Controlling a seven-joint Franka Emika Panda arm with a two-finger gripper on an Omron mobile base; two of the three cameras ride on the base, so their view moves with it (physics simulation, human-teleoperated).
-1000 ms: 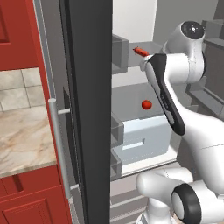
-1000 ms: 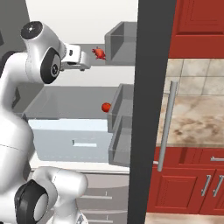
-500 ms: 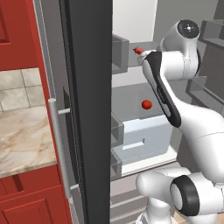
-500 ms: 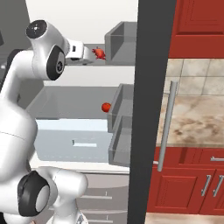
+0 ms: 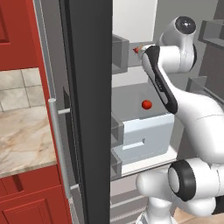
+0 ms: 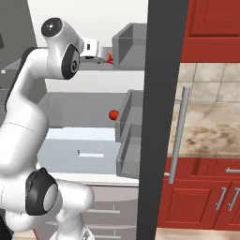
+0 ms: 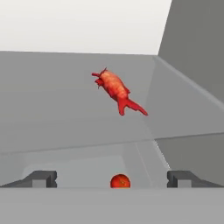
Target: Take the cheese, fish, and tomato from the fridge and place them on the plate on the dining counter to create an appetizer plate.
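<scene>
**Fish next, upper shelf of the fridge**

Jaws spread wide and empty, the gripper (image 7: 111, 178) hanging at the mouth of the fridge (image 5: 87, 109) with both finger tips (image 7: 41, 178) well apart. Aimed along the upper glass shelf toward the fish (image 7: 117, 92), near but not yet touching. Judged as the reach-in after the first pick, with the cheese already out of the fridge.

To do the step well: advance straight along the shelf, keeping the tips just above the glass. The fish lies slanted across the line of the fingers, so probably worth rolling the hand until the tips straddle the slim body rather than the tail. Close on the thick middle; a pinch on the thin tail fin looks likely to slip. Lift clear before backing out past the door bins.

Fish: slim, flattish, red shading to orange along the back, small fins at the head end, forked tail pointing toward the right wall in the hand view. Lying alone on the pale grey shelf.

Lower and nearer the front: the tomato (image 7: 120, 181), a small glossy red ball on the shelf beneath, seen below the upper shelf's front edge between the tips; also on that lower shelf in the left base view.
</scene>
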